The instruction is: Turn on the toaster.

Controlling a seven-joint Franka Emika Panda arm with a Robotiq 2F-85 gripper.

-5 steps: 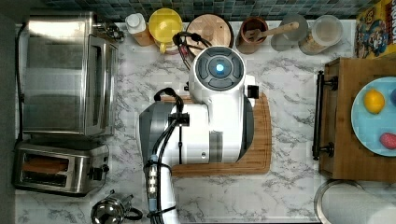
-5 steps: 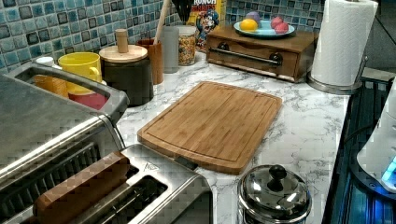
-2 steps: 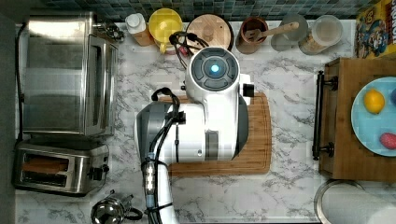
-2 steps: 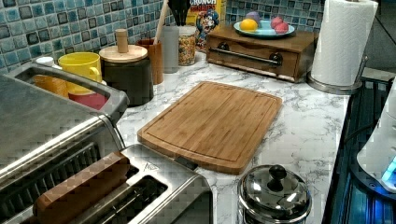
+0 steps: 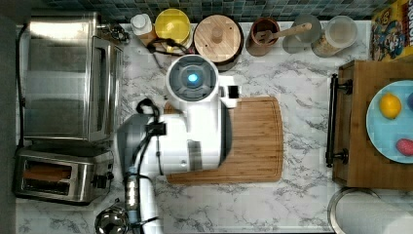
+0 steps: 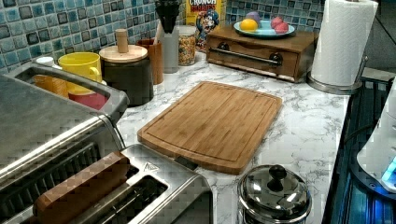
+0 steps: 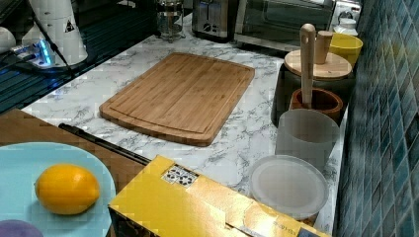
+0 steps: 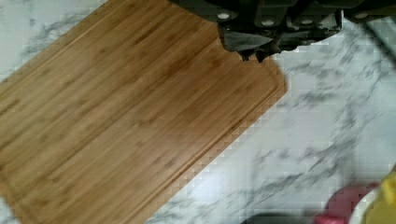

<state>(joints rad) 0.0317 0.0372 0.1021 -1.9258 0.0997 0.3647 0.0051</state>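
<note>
The tool (image 8: 261, 51), whose grip state I cannot tell, hangs over the bamboo cutting board (image 5: 253, 141); it should travel to the top view's left and press the toaster (image 5: 58, 175)'s black lever knob (image 5: 101, 180) straight down.

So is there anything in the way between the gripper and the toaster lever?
Nothing visible blocks it. The gripper hangs over the cutting board, and bare marble lies between the board and the toaster with its lever. The lidded steel pot sits beside that path.
</note>
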